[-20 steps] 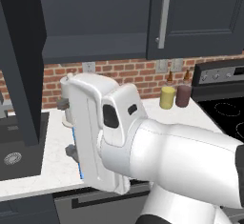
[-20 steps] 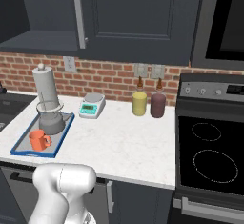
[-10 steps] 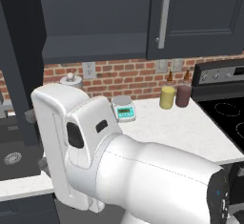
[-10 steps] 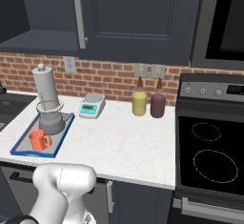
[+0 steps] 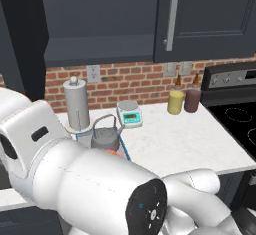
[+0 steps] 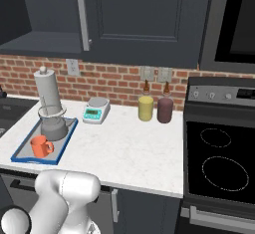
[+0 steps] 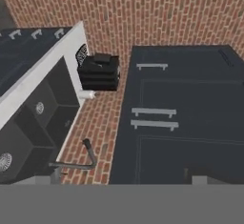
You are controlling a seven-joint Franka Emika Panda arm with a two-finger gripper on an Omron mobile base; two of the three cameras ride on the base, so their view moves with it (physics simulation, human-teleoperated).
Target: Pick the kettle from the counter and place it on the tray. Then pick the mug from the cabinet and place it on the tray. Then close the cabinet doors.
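As far as I can judge from the right base view, both placements are done: the kettle (image 6: 53, 126) sits at the far end of the tray (image 6: 22, 152) in the left middle of the frame, and the orange mug (image 6: 41, 146) stands in front of it, nearer the frame's bottom edge, both inside the blue rim. The tray rests on the white countertop (image 6: 129, 151). What I take to be left is closing the cabinet doors.

One cabinet door (image 6: 142, 16) with its silver bar handle (image 6: 83, 17) fills the top centre of that view and looks closed. At the upper left the open cabinet (image 6: 35, 26) shows its dark inside, so I judge that side not yet shut; its own door is cut off by the frame edge there.

My arm blocks much of the left base view, covering nearly all of the mug and the near end of the tray. The hand view points away from the countertop at a sink, a faucet, brick wall and dark drawer fronts. I can make out only the two tip stubs of the end effector (image 7: 124, 179) at the bottom edge, set wide apart with nothing between them, so I read it as open and empty.
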